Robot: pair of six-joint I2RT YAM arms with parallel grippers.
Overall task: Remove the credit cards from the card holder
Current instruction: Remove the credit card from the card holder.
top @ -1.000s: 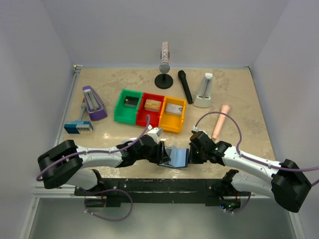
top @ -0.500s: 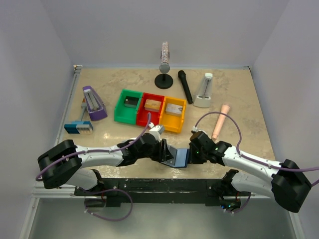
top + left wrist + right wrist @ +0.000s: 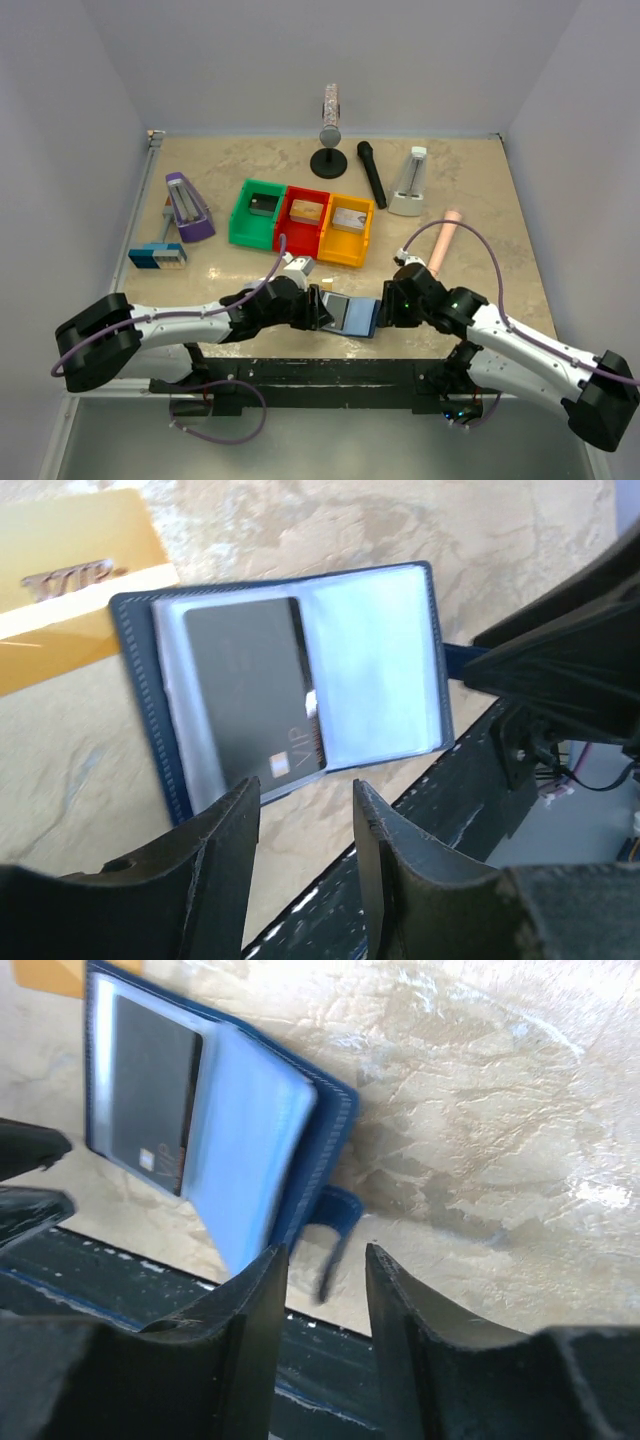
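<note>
- The card holder (image 3: 350, 314) lies open on the table (image 3: 480, 200) near the front edge, between both grippers.
- A black card (image 3: 250, 685) sits in its left sleeve.
- A gold card (image 3: 70, 590) lies flat at the holder's corner.
- The left gripper (image 3: 305, 815) is released and hangs over the holder's edge.
- The right gripper (image 3: 322, 1270) is released, with the strap (image 3: 338, 1215) between its tips.

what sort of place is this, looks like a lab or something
Probably a robot test cell rather than a home: two robot arms bolted at the table edge, plain white walls boxing it in, and unrelated props like coloured bins and a microphone.
</note>
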